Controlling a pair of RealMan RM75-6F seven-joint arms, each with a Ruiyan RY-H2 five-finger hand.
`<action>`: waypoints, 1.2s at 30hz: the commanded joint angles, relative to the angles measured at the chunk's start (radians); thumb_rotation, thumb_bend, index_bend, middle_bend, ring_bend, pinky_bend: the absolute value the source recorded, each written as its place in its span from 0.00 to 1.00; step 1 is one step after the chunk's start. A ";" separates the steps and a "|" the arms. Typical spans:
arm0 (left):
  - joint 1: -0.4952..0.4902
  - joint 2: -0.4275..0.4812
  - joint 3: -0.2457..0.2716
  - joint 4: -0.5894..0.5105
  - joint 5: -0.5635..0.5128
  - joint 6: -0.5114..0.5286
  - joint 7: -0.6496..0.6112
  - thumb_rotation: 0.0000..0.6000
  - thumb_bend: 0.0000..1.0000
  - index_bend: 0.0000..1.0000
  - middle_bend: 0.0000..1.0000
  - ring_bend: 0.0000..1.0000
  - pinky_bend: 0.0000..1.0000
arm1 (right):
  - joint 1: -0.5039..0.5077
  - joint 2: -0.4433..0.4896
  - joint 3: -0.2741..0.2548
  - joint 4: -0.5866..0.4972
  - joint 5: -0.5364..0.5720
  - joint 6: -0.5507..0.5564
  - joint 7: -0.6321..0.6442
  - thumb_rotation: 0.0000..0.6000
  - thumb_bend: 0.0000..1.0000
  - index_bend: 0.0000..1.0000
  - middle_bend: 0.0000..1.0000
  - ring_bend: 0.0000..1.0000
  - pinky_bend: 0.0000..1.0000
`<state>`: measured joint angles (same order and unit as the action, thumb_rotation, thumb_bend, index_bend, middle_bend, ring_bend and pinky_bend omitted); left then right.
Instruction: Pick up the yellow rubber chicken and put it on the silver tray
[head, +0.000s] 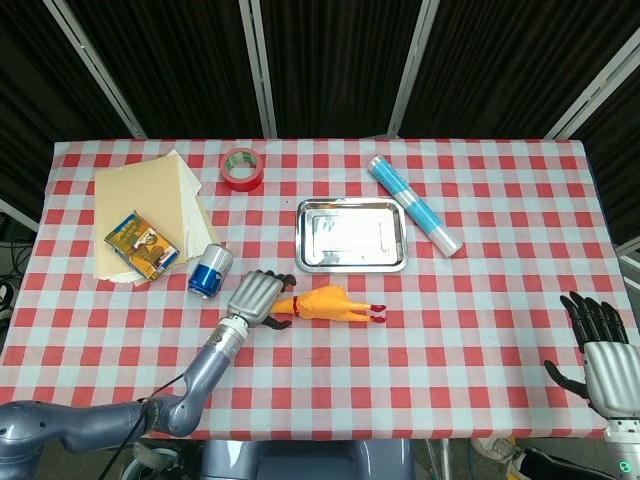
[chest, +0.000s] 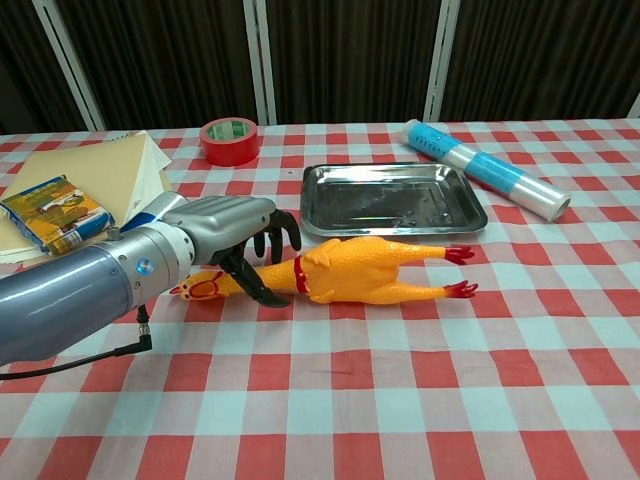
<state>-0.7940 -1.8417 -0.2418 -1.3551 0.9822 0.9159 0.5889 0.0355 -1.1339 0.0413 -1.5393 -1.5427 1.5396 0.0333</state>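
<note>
The yellow rubber chicken lies on its side on the checked cloth, head to the left and red feet to the right, just in front of the silver tray. My left hand hovers over the chicken's neck with its dark fingers spread and curved around it, holding nothing. The head pokes out to the hand's left in the chest view. My right hand stays far off at the table's front right corner, fingers apart and empty, seen only in the head view.
A blue can lies just left of my left hand. A stack of tan folders with a snack packet is at the left, a red tape roll at the back, and a blue-and-white roll right of the tray.
</note>
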 joint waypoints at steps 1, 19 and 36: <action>-0.011 -0.017 -0.001 0.011 -0.015 0.008 0.008 1.00 0.20 0.32 0.43 0.38 0.43 | -0.003 -0.001 0.001 0.003 0.001 0.004 0.004 1.00 0.24 0.00 0.07 0.06 0.07; -0.017 -0.021 0.033 0.022 0.008 0.048 -0.008 1.00 0.66 0.60 0.69 0.60 0.62 | -0.012 0.002 -0.004 0.006 -0.006 0.009 0.025 1.00 0.24 0.00 0.07 0.06 0.07; -0.077 0.176 0.087 -0.014 0.497 0.164 -0.192 1.00 0.82 0.70 0.76 0.65 0.67 | 0.072 0.097 -0.029 -0.083 -0.175 -0.023 0.166 1.00 0.24 0.00 0.07 0.06 0.07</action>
<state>-0.8460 -1.7042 -0.1647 -1.3477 1.4400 1.0808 0.4004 0.0869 -1.0572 0.0163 -1.6046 -1.6938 1.5306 0.1706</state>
